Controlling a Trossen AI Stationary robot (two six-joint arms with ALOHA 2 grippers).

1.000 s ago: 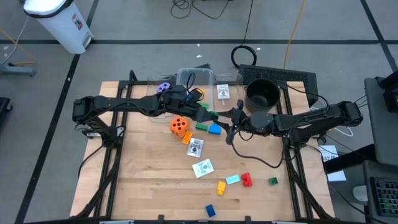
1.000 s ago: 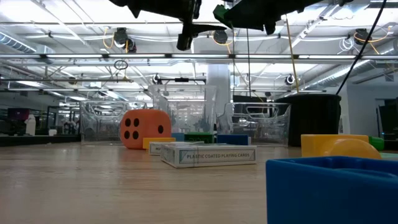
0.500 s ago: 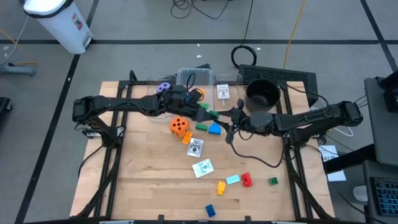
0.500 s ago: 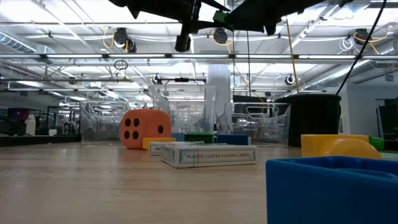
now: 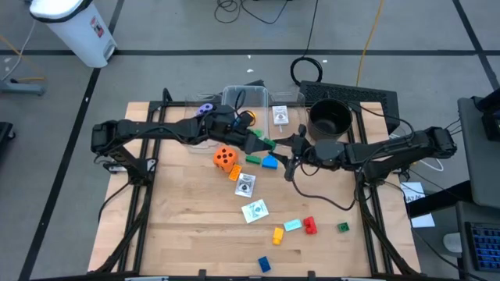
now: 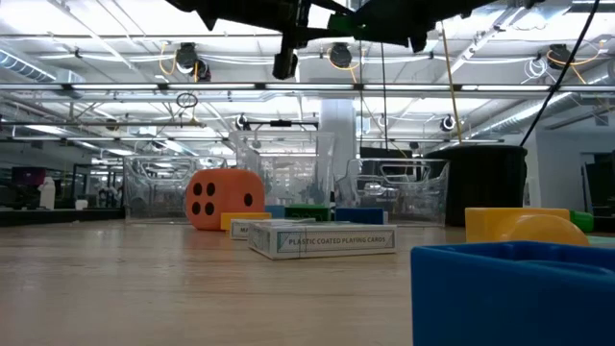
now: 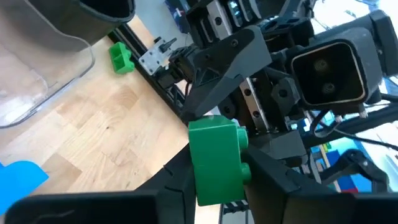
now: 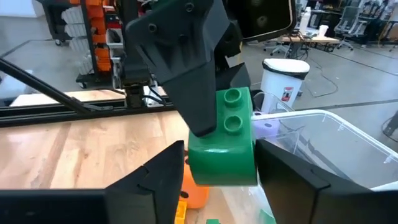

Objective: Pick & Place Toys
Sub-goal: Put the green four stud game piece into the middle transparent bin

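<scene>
Left gripper (image 7: 217, 186) pinches a green plastic building block (image 7: 216, 159) above the table, meeting the right gripper (image 8: 214, 171), whose fingers flank the block, slightly spread. Just beside: clear plastic tub (image 8: 336, 149), orange dotted die (image 5: 225, 158).

A green building block (image 7: 217, 160) with two studs on its side is up off the table, in the air between the two arms near the clear tub, its studs showing in the right wrist view (image 8: 224, 138). On the wood below lie an orange dotted die (image 5: 225, 158), a green block (image 5: 253, 159) beside a blue one (image 5: 269, 162), and two white printed card packs (image 5: 245, 185) and (image 5: 255, 211); a purple die (image 5: 205, 109) sits at the far edge. Nearer the front edge are scattered a yellow block (image 5: 277, 234), a teal one (image 5: 292, 225), a red one (image 5: 310, 225), a small green one (image 5: 342, 227) and a blue one (image 5: 264, 264).
</scene>
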